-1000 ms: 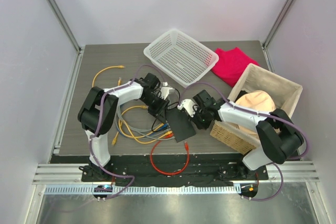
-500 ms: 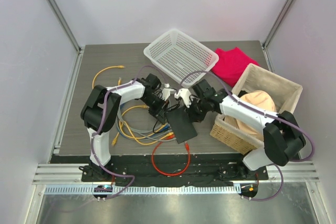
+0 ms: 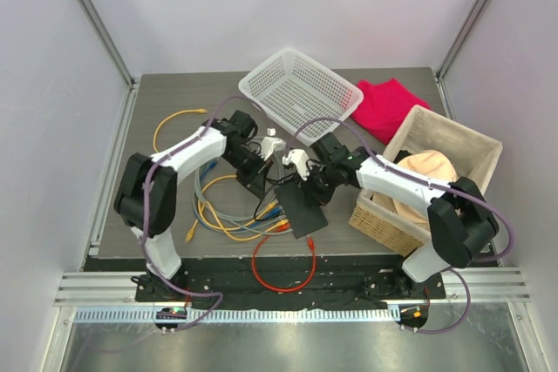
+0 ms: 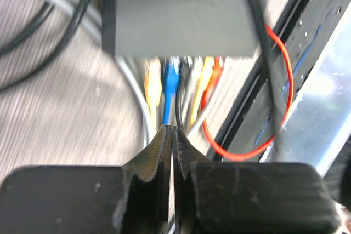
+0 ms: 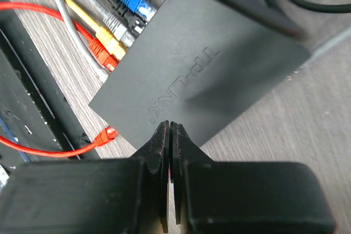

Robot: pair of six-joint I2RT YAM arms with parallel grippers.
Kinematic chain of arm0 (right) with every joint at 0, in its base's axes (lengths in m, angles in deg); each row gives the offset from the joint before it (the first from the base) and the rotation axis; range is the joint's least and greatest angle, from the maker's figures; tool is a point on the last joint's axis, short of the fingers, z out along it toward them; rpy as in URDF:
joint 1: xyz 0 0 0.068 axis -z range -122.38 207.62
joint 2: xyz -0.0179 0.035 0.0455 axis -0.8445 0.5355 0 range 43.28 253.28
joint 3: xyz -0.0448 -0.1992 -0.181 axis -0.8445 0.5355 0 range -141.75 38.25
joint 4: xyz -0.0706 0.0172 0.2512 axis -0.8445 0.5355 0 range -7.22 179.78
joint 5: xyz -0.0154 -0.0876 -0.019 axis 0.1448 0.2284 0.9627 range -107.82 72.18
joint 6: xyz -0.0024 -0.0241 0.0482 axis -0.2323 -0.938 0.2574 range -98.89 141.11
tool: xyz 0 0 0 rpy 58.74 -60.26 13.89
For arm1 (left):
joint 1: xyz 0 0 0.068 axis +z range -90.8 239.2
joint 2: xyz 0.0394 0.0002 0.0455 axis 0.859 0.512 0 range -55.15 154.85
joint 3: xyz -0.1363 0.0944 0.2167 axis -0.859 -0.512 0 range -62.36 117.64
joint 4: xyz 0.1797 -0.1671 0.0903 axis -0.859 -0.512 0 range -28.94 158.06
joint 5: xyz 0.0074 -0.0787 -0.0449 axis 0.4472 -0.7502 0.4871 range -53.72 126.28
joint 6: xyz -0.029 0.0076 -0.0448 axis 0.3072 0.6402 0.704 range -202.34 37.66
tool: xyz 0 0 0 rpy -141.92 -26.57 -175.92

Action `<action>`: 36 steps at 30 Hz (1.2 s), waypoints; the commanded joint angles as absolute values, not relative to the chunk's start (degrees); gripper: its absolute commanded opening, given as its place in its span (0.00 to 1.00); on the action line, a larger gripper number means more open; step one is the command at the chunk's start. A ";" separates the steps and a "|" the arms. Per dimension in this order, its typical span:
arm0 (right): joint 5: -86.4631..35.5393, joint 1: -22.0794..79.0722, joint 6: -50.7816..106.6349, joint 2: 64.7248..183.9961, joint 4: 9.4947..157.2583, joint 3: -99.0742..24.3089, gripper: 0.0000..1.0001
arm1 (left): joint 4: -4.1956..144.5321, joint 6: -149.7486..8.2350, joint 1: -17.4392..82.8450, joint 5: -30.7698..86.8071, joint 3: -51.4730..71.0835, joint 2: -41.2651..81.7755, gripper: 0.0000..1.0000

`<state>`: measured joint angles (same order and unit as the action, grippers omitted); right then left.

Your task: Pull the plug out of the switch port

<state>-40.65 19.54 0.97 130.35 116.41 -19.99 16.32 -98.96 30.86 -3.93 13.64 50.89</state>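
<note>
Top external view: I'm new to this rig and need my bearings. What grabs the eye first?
The black TP-Link switch lies at the front middle of the table, with a row of coloured plugs along its left edge and a tangle of cables beside it. The left arm and right arm reach in at it, jaws shut. Behind them are a white mesh basket and a red cloth.

Closed and raised a little: the left gripper (image 4: 170, 131)
The right gripper (image 5: 169, 126) has been shifted; the switch (image 5: 203, 64) now lies ahead of its jaws.
</note>
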 commanded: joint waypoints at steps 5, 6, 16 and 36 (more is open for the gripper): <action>-35.24 18.51 3.01 133.72 111.08 -16.77 0.02 | 10.15 -104.74 32.31 1.65 9.27 39.61 0.30; -34.79 18.51 2.92 134.15 110.91 -15.98 0.02 | 9.71 -105.27 32.31 2.09 8.40 38.81 0.31; -33.38 18.51 3.45 131.79 108.45 -11.67 0.02 | 3.55 -114.41 32.31 12.53 3.56 30.28 0.22; -33.29 18.51 4.50 132.14 107.13 -11.23 0.02 | 16.74 -121.27 32.39 25.21 -10.94 31.77 0.28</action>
